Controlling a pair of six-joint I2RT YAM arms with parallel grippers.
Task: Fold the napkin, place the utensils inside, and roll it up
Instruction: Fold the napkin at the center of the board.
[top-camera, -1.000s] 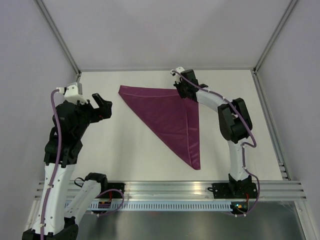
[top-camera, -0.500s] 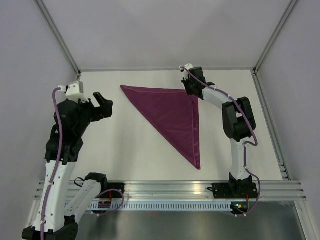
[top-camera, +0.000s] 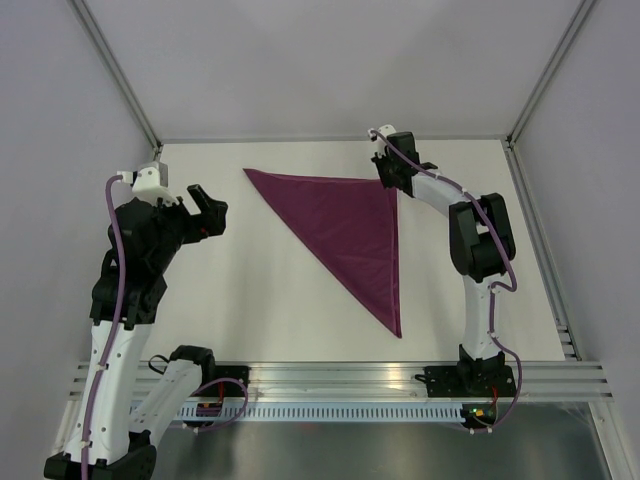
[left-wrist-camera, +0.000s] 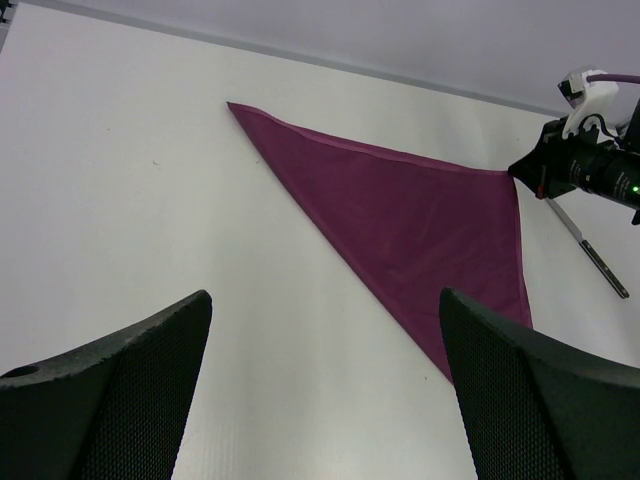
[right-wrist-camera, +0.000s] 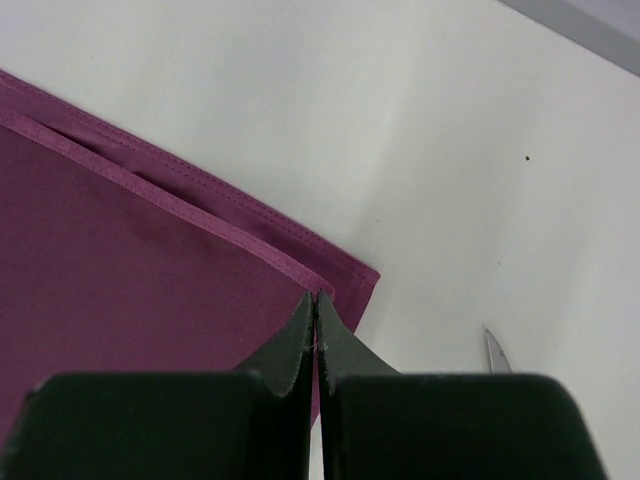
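Note:
The plum-purple napkin (top-camera: 350, 225) lies folded into a triangle on the white table, long edge toward the left front; it also shows in the left wrist view (left-wrist-camera: 420, 220). My right gripper (top-camera: 388, 172) is at its far right corner, shut on the top layer's corner (right-wrist-camera: 317, 298), with the lower layer (right-wrist-camera: 345, 265) peeking out beyond it. A knife (left-wrist-camera: 597, 262) with a dark handle lies right of the napkin; its blade tip (right-wrist-camera: 495, 352) shows in the right wrist view. It is hidden under the right arm in the top view. My left gripper (top-camera: 200, 210) hovers open and empty left of the napkin.
Grey walls enclose the table on the left, back and right. An aluminium rail (top-camera: 330, 375) runs along the near edge by the arm bases. The right arm (top-camera: 470, 235) reaches over the table's right side.
My right gripper has moved right with the napkin's top corner, pulling the fold flat and shifting the napkin slightly right. The left arm has barely moved.

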